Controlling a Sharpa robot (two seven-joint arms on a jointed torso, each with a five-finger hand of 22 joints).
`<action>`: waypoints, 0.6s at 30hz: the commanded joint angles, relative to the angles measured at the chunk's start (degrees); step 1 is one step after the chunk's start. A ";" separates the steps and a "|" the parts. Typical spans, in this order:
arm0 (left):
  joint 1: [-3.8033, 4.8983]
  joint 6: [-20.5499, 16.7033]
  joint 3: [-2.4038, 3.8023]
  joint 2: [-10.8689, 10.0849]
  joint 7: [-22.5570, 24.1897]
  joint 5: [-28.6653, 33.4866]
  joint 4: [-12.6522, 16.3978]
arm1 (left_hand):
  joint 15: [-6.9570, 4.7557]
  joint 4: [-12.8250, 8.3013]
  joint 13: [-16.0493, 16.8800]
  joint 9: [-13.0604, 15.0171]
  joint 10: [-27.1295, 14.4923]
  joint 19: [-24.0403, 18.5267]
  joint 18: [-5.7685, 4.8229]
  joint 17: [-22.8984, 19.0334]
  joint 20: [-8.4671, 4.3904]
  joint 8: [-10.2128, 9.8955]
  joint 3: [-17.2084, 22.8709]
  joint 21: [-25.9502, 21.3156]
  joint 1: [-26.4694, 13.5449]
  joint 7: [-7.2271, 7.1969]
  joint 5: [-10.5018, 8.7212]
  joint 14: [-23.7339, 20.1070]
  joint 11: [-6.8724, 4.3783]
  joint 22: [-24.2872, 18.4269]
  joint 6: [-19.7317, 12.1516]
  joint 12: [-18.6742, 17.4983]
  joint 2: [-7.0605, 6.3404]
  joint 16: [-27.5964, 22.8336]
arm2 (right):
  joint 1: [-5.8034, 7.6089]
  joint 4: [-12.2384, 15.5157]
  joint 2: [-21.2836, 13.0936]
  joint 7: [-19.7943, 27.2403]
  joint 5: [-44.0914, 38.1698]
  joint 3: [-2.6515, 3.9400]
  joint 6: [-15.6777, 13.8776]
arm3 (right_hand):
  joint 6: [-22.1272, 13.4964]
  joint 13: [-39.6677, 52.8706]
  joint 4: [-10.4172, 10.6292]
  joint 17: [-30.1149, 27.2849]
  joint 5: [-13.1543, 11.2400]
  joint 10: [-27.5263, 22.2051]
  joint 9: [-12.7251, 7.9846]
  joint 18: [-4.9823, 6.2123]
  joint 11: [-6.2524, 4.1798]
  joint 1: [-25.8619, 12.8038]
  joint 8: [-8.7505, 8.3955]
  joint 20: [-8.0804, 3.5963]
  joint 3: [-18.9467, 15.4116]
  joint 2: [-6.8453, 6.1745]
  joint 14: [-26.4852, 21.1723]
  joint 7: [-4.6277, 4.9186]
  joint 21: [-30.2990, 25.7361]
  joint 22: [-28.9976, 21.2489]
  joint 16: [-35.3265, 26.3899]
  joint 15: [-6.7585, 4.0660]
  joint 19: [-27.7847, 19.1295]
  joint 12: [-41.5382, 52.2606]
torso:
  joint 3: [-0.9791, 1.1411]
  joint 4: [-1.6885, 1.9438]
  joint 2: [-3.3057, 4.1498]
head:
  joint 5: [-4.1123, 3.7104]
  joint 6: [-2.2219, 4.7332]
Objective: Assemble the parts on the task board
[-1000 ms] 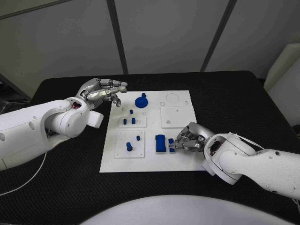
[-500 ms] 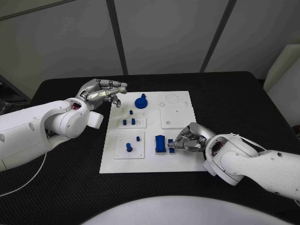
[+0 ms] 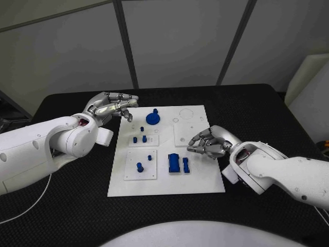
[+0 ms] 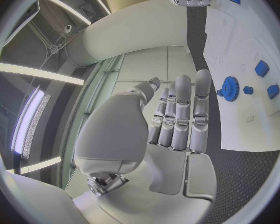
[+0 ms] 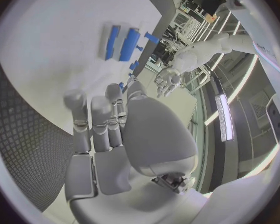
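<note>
The right hand [image 3: 209,142] has moved off the blue blocks [image 3: 179,163], fingers curled empty; left hand [image 3: 111,106] likewise.

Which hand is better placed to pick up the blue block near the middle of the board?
Right. The right hand hovers empty beside the blue block; the left hand sits at the board's far corner.

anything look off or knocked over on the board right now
Nothing stands out. The blue parts sit in tidy groups on the white board, which lies square on the table. Both hands, left and right, hold nothing.
</note>
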 commanded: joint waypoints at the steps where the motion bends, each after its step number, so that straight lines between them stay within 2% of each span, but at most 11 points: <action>1: -0.08 -1.99 0.05 0.58 4.06 3.32 -1.14 | 0.49 0.23 -0.35 0.00 -0.80 -3.29 -1.82 -2.28 0.39 0.44 -0.93 -2.81 -0.61 -0.27 -0.32 -4.08 0.02 -1.49 0.05 0.06 -0.09 -3.73 | 1.54 -4.45 1.35 15.95 22.53 0.08 1.87 | -0.55 -7.26 -0.67 -12.87 -0.84 -4.58 -1.12 1.86 0.95 3.98 -1.09 0.80 1.29 0.71 -6.55 1.06 -12.74 -9.96 -14.94 1.13 -8.14 -8.39 | -0.40 -0.34 -1.42 | -0.37 1.52; 2: -0.13 -2.54 0.05 0.85 4.63 4.05 -1.69 | 0.85 0.37 -0.59 -0.05 -1.05 -5.12 -1.87 -3.65 0.65 0.43 -1.13 -4.39 -0.58 -0.21 -0.30 -5.99 0.21 -2.38 -0.05 -0.14 0.02 -6.05 | 2.11 -6.33 2.05 17.58 25.81 0.08 2.44 | -0.46 -11.84 -0.32 -14.80 -1.36 -3.22 -2.06 1.81 1.15 5.26 -1.70 1.65 1.79 0.89 -6.89 2.00 -16.46 -12.60 -19.13 1.96 -8.93 -11.74 | -0.48 -0.41 -1.65 | -0.41 2.09; 4: -0.24 -3.77 0.05 1.52 5.90 5.81 -2.94 | 1.91 0.83 -1.20 -0.13 -1.08 -9.44 -2.09 -7.46 1.55 0.37 -1.55 -8.48 -0.49 -0.16 -0.25 -9.38 0.57 -4.94 -0.20 -0.67 0.45 -12.48 | 3.20 -10.14 3.60 20.57 31.22 0.08 3.47 | -0.06 -17.78 -0.06 -17.41 -1.24 -3.29 -3.40 1.80 2.36 7.11 -2.41 2.49 2.51 0.53 -9.17 1.99 -20.62 -15.53 -24.78 2.57 -10.18 -16.70 | -0.73 -0.62 -2.33 | -0.42 2.95; 5: -0.30 -4.42 0.06 1.91 6.57 6.75 -3.63 | 2.36 1.03 -1.47 -0.17 -0.93 -11.53 -2.30 -9.17 2.14 0.25 -1.74 -10.59 -0.44 -0.14 -0.25 -10.32 0.69 -6.37 -0.29 -1.04 0.53 -15.52 | 3.72 -12.08 4.47 21.91 33.35 0.09 3.97 | 0.41 -20.33 0.36 -18.90 -1.15 -3.72 -4.00 1.59 2.53 7.75 -2.60 3.01 3.14 1.03 -11.35 2.19 -22.49 -16.77 -27.80 3.17 -11.09 -18.94 | -0.78 -0.68 -2.48 | -0.47 3.63; 6: -0.37 -5.08 0.06 2.34 7.28 7.67 -4.39 | 2.87 1.23 -1.65 -0.17 -0.69 -13.49 -2.32 -10.80 2.70 0.11 -1.87 -12.81 -0.29 -0.26 -0.23 -10.50 0.87 -8.00 -0.32 -1.57 0.70 -18.47 | 4.24 -14.08 5.44 23.13 35.01 0.10 4.48 | 0.43 -23.58 0.58 -20.89 -1.44 -2.82 -5.09 1.70 2.93 8.69 -3.39 3.48 3.62 0.56 -12.29 2.57 -25.28 -18.62 -31.07 4.13 -12.55 -21.06 | -0.81 -0.74 -2.67 | -0.55 4.31; 9: -0.55 -6.59 0.06 3.68 8.95 10.02 -6.65 | 4.27 1.89 -1.75 -0.21 -0.37 -19.00 -2.54 -14.42 4.61 -0.51 -2.05 -18.94 -0.07 -0.27 -0.21 -11.49 1.28 -12.77 -0.32 -3.68 0.87 -26.02 | 5.43 -19.33 8.22 25.66 37.77 0.12 5.82 | 0.70 -29.16 1.74 -24.91 -1.88 -2.75 -6.94 1.17 3.83 9.30 -4.80 5.06 4.57 0.52 -15.81 2.78 -29.85 -21.73 -37.67 5.62 -14.75 -24.91 | -0.86 -1.00 -3.16 | -0.55 5.97; 10: -0.61 -7.19 0.07 4.36 9.60 10.99 -7.74 | 4.75 2.05 -1.75 -0.22 -0.46 -20.65 -2.51 -15.41 5.29 -0.84 -2.12 -20.77 0.05 -0.27 -0.20 -11.99 1.49 -14.29 -0.46 -4.54 0.90 -28.27 | 5.86 -21.61 9.50 26.53 38.62 0.13 6.36 | 1.62 -34.45 2.87 -28.13 -2.22 -0.64 -8.73 1.92 4.54 9.28 -6.01 5.85 5.42 0.57 -14.42 3.53 -33.46 -24.62 -41.69 6.61 -14.74 -27.40 | -0.90 -1.08 -3.35 | -0.50 6.34; 11: -0.67 -7.77 0.07 5.06 10.21 11.81 -8.86 | 5.21 2.18 -1.76 -0.24 -0.57 -22.10 -2.40 -16.35 5.96 -1.18 -2.25 -22.41 0.18 -0.27 -0.20 -12.54 1.73 -15.70 -0.62 -5.39 0.92 -30.36 | 6.21 -23.83 10.76 27.29 39.35 0.14 6.94 | 1.36 -36.06 2.80 -29.19 -2.12 -0.92 -9.37 1.77 4.51 9.54 -6.47 6.40 5.55 0.04 -14.84 3.27 -34.33 -25.39 -43.24 6.62 -14.41 -28.45 | -0.90 -1.11 -3.44 | -0.41 6.89; 12: -0.73 -8.54 0.07 6.06 10.95 12.79 -10.44 | 5.95 2.35 -1.71 -0.23 -0.63 -24.01 -1.65 -18.08 7.21 -1.95 -2.86 -25.05 0.45 -0.61 -0.24 -12.79 2.39 -18.39 -0.87 -7.09 0.87 -33.99 | 6.59 -26.72 12.43 28.17 40.20 0.15 7.77 | 0.50 -38.65 2.74 -31.08 -2.16 -1.34 -10.63 1.78 4.74 9.40 -6.54 7.03 5.83 -0.40 -15.73 3.48 -36.42 -27.07 -45.87 7.32 -14.50 -29.92 | -0.93 -1.14 -3.58 | -0.29 7.14; 14: -0.79 -9.34 0.08 7.30 11.66 13.79 -12.22 | 6.60 2.57 -1.72 -0.25 -1.12 -25.22 -1.53 -19.30 8.19 -2.61 -3.51 -26.60 0.43 -1.05 -0.23 -13.63 2.95 -20.06 -1.16 -8.36 0.99 -36.48 | 6.89 -29.77 14.20 28.99 40.88 0.16 8.78 | -0.25 -40.70 2.54 -32.75 -2.38 -1.84 -11.75 1.86 5.11 9.15 -6.57 7.54 5.98 -0.76 -16.46 3.66 -38.44 -28.68 -47.95 8.03 -14.78 -31.15 | -1.00 -1.04 -3.88 | -0.10 8.32; 18: -0.87 -11.03 0.10 9.54 12.80 15.13 -15.17 | 8.08 2.95 -1.73 -0.30 -2.84 -28.43 -1.75 -22.67 9.45 -4.25 -6.41 -28.12 0.57 -2.26 -0.20 -14.91 4.59 -24.90 -1.96 -12.09 1.59 -42.61 | 7.26 -35.49 17.58 30.18 41.72 0.18 10.73 | -0.89 -45.35 1.50 -37.44 -2.73 -2.04 -14.79 2.03 6.00 7.64 -6.50 9.07 6.25 -0.71 -17.16 3.90 -44.03 -33.67 -52.44 9.07 -14.32 -33.47 | -1.10 -0.78 -4.21 | 0.19 9.92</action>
